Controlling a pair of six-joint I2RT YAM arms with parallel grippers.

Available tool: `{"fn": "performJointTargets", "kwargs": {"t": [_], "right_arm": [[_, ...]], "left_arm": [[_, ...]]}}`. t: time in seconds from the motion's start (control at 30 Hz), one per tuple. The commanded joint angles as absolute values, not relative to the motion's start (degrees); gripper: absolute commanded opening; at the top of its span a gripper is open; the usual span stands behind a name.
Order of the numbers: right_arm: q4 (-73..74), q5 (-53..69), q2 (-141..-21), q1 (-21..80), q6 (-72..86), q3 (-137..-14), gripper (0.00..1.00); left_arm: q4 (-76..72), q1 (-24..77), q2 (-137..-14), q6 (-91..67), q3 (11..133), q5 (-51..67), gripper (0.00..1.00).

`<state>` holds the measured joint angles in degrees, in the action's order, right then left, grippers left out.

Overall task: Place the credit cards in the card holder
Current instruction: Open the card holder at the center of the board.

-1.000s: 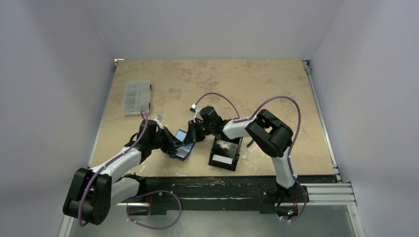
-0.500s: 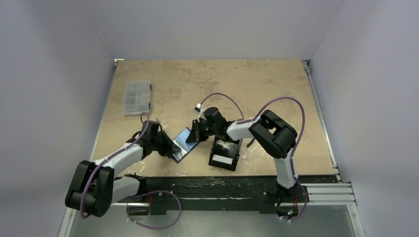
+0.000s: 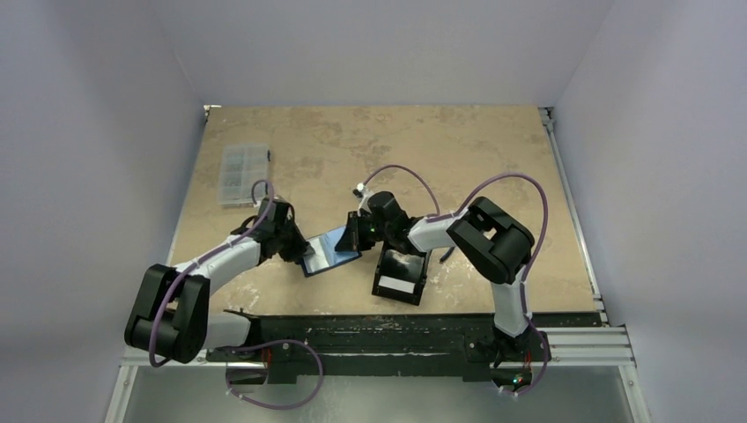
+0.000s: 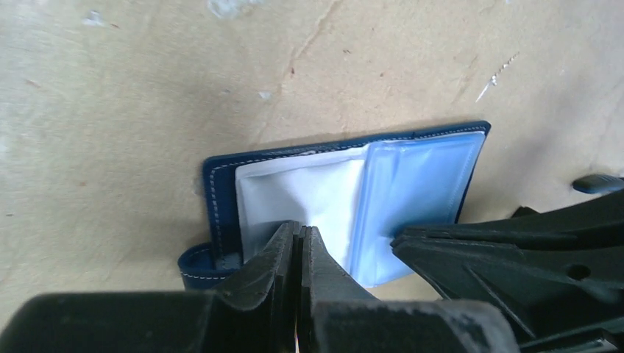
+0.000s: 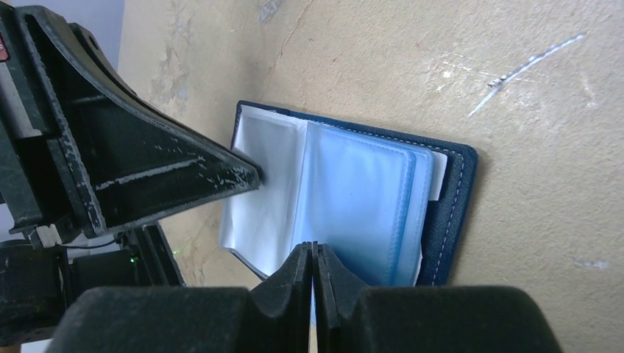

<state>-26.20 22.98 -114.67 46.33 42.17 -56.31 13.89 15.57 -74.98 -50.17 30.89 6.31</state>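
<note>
While card holder point(image 3: 330, 251) lies open, left pincer point(image 4: 298, 231) and right pincer point(image 5: 313, 248) pinch its sleeves.

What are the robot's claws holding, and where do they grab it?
Both pinch the open card holder: the left gripper on a pale inner sleeve's edge, the right gripper on a blue sleeve's edge.

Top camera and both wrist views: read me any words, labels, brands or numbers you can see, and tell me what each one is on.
No text can be read in any view.
The white label on the black tray: too small and blurred to read.
The card holder: its sleeves and blue cover show no print.
The clear compartment box: no lettering can be made out.
</note>
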Motion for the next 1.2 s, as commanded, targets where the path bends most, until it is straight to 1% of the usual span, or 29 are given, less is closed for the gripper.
{"fn": "performJointTargets", "kwargs": {"t": [0.0, 0.1, 0.3, 0.4, 0.57, 0.73, 0.8, 0.9, 1.07, 1.17], "right_arm": [[-20.1, 19.2, -113.3, 46.1, 39.0, -54.7, 0.13], [-18.4, 19.9, -112.8, 46.1, 37.6, -55.9, 0.14], [-11.7, 18.3, -110.5, 46.8, 33.7, -61.1, 0.17], [-9.7, 20.0, -110.0, 46.8, 33.1, -63.3, 0.19], [-10.9, 24.4, -110.7, 46.8, 34.5, -64.8, 0.2], [-14.0, 28.5, -112.4, 46.8, 36.4, -64.5, 0.2], [-15.1, 28.9, -113.1, 46.7, 37.2, -64.1, 0.2], [-15.7, 28.7, -114.5, 46.5, 37.2, -63.9, 0.19], [-17.0, 27.5, -115.4, 45.7, 37.3, -61.1, 0.17], [-17.4, 26.8, -115.4, 44.7, 37.2, -59.3, 0.17]], "left_arm": [[20.7, 15.2, -74.1, -46.6, 28.6, -3.8, 0.0], [20.5, 15.2, -73.2, -45.9, 29.6, -1.3, 0.0], [14.4, 15.2, -71.9, -42.5, 31.2, 12.6, 0.0], [11.2, 15.2, -70.4, -43.2, 31.6, 17.4, 0.0], [5.9, 15.2, -68.3, -45.9, 32.3, 23.5, 0.0], [1.0, 15.3, -71.8, -48.1, 29.5, 26.5, 0.0], [-1.4, 15.3, -73.8, -47.9, 27.8, 26.6, 0.0], [0.9, 15.2, -75.2, -47.1, 26.6, 23.4, 0.0], [8.8, 15.2, -70.6, -47.6, 24.7, 12.4, 0.0], [11.9, 15.2, -67.9, -49.2, 23.1, 7.8, 0.0]]}}
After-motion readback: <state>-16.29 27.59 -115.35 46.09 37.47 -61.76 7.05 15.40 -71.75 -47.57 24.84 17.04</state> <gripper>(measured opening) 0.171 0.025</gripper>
